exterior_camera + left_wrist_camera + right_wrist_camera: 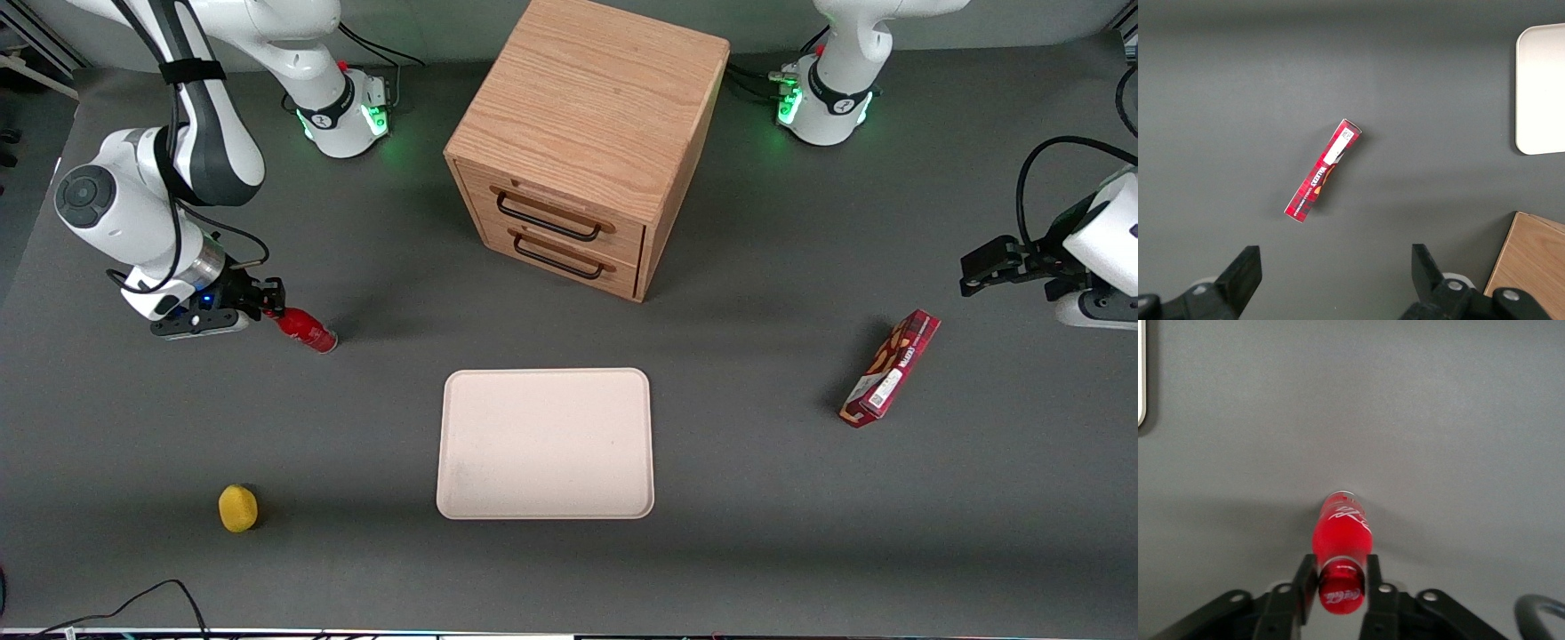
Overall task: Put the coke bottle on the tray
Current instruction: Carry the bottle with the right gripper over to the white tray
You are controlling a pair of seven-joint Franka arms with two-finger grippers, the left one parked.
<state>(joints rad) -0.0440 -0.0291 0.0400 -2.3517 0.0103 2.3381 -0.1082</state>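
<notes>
Nearest the front camera lies a lemon (237, 508), then the tray (545, 443), bare in the middle of the table. Farther off, toward the working arm's end, the gripper (272, 306) pinches the bottle (307, 331) at its cap, fingers (1306, 577) pressed to either side; the bottle stands upright, its base seemingly touching the table or just above it. The grasp looks made, so the carry is in hand: next comes a lift, a sideways move over the tray, and a gentle set-down.
</notes>
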